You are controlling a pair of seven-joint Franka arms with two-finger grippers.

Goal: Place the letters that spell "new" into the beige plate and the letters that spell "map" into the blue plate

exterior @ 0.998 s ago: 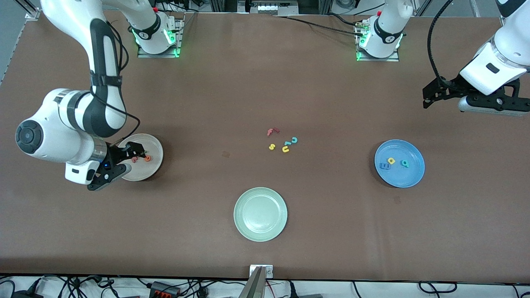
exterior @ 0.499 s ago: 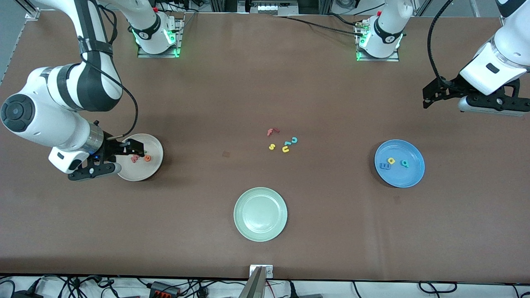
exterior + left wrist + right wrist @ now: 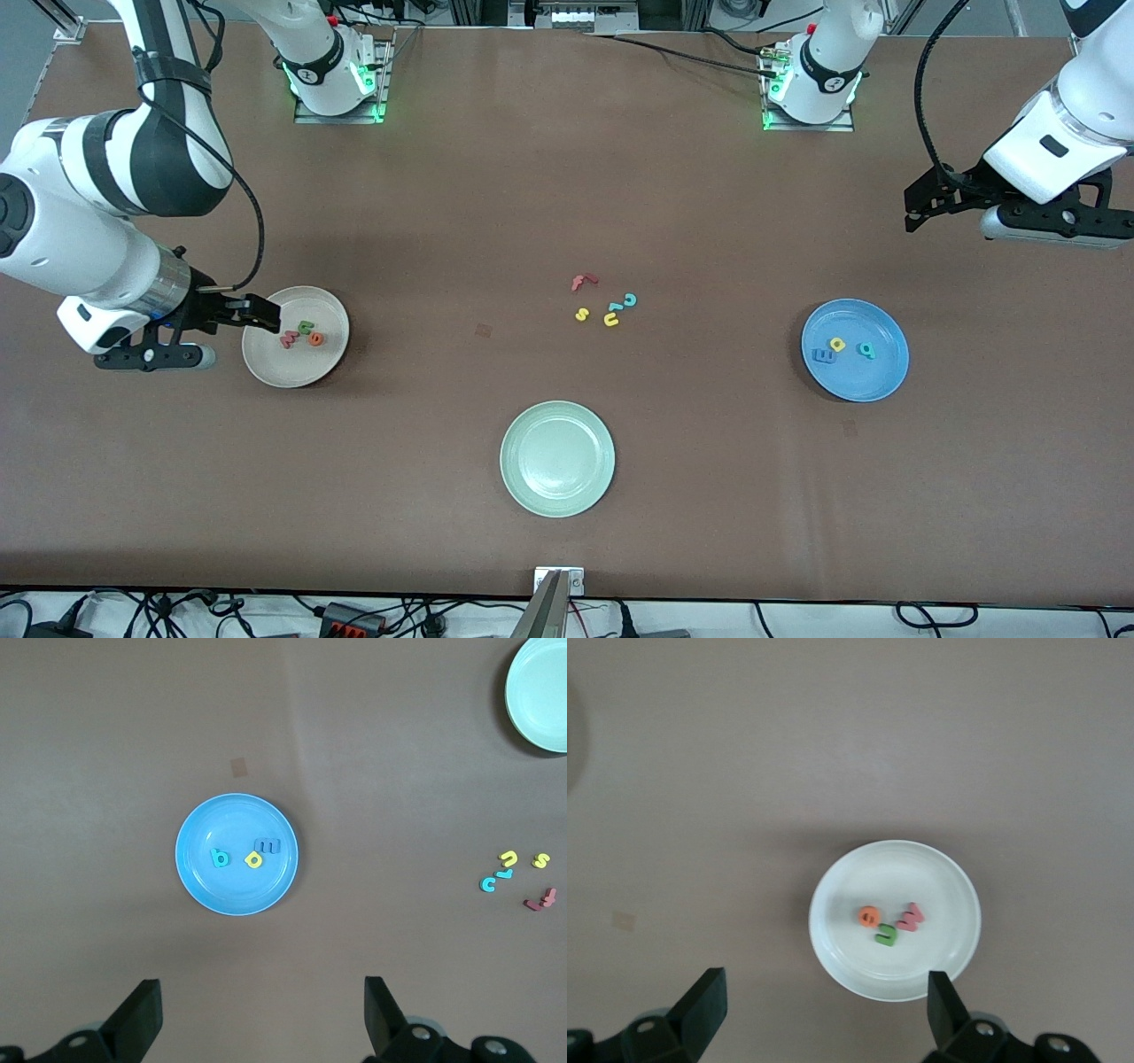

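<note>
**Both sets of three letters lie in their plates, both grippers empty**

Two pairs of jaws stand spread wide with nothing between them. The right gripper (image 3: 257,312) hangs over the rim of the beige plate (image 3: 330,363) on the side toward the right arm's end of the table, its fingers apart because the plate below already has its load. The orange e (image 3: 868,916), the green n (image 3: 887,935) and the pink-red w (image 3: 912,917) lie close together on the plate floor, spelling "new".

The left gripper (image 3: 261,1019) waits high near the left arm's end of the table, empty too, looking down on the blue plate (image 3: 199,886). In that plate lie the blue m (image 3: 267,846), the yellow a (image 3: 254,859) and the teal p (image 3: 219,858), bunched near the middle: "map" is in.

Outward, the spare letters sit near the table's centre, well apart from all plates: a red f (image 3: 582,282), a yellow s (image 3: 581,314), a yellow u (image 3: 611,320) and a teal c (image 3: 630,299). The pale green plate (image 3: 557,496) nearest the front camera holds nothing. By my judgement the sorting is finished and those leftovers belong where they are.
</note>
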